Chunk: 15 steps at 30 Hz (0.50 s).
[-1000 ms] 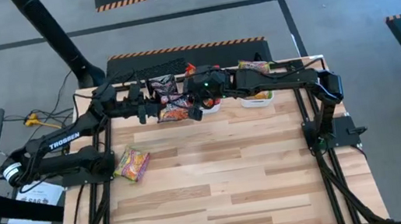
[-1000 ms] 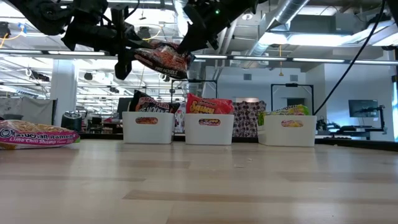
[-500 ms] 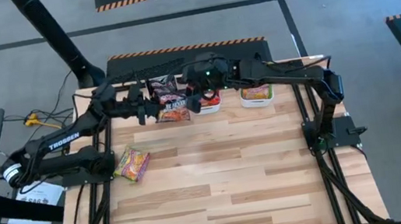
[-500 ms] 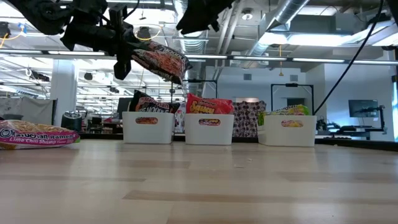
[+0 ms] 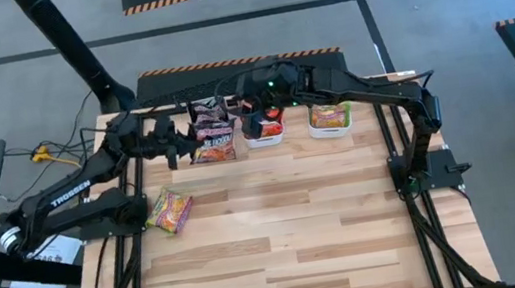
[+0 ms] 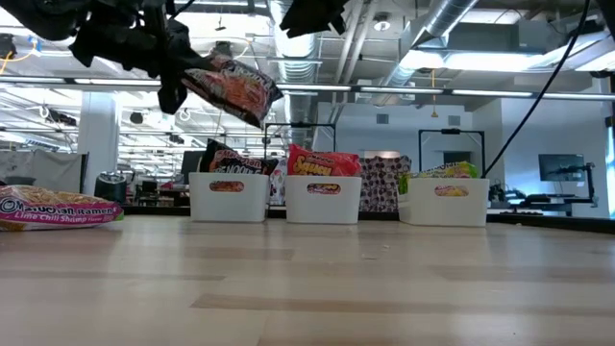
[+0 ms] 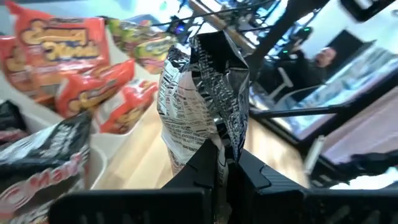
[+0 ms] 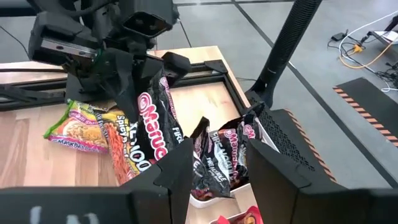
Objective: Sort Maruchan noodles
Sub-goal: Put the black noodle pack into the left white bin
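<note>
My left gripper (image 5: 180, 145) is clamped on a dark Maruchan packet (image 5: 214, 142), holding it in the air above the table (image 5: 279, 222) just in front of the left bin (image 6: 228, 196), which holds more dark packets. My right gripper (image 8: 217, 163) is parted and empty, above the far row of bins. Red packets fill the middle bin (image 6: 324, 198), green ones the right bin (image 6: 443, 204). One green lime-chili packet (image 5: 170, 213) lies flat on the table by the left arm's base.
</note>
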{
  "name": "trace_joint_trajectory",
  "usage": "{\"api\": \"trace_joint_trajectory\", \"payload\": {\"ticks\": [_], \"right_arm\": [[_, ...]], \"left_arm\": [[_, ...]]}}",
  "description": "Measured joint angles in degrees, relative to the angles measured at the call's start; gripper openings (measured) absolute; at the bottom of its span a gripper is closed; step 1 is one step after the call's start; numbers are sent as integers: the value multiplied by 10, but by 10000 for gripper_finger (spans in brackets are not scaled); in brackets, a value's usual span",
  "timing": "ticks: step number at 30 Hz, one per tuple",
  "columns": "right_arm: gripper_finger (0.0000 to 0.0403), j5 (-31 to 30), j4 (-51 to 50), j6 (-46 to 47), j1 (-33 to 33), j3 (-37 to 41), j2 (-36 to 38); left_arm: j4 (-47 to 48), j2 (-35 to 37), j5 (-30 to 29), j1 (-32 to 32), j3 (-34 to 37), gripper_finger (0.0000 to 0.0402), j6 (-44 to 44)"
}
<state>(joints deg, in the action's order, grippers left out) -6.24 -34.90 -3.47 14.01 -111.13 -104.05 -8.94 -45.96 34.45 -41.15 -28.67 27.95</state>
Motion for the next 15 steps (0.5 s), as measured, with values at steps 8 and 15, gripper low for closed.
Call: {"api": "trace_joint_trajectory", "payload": {"ticks": [8,15], "right_arm": [[171,0,-22,0,0,0,0],[171,0,-22,0,0,0,0]], "left_arm": [[-107,51,-71,16,90,4,5],[-231,55,-132,15,168,4,1]]}}
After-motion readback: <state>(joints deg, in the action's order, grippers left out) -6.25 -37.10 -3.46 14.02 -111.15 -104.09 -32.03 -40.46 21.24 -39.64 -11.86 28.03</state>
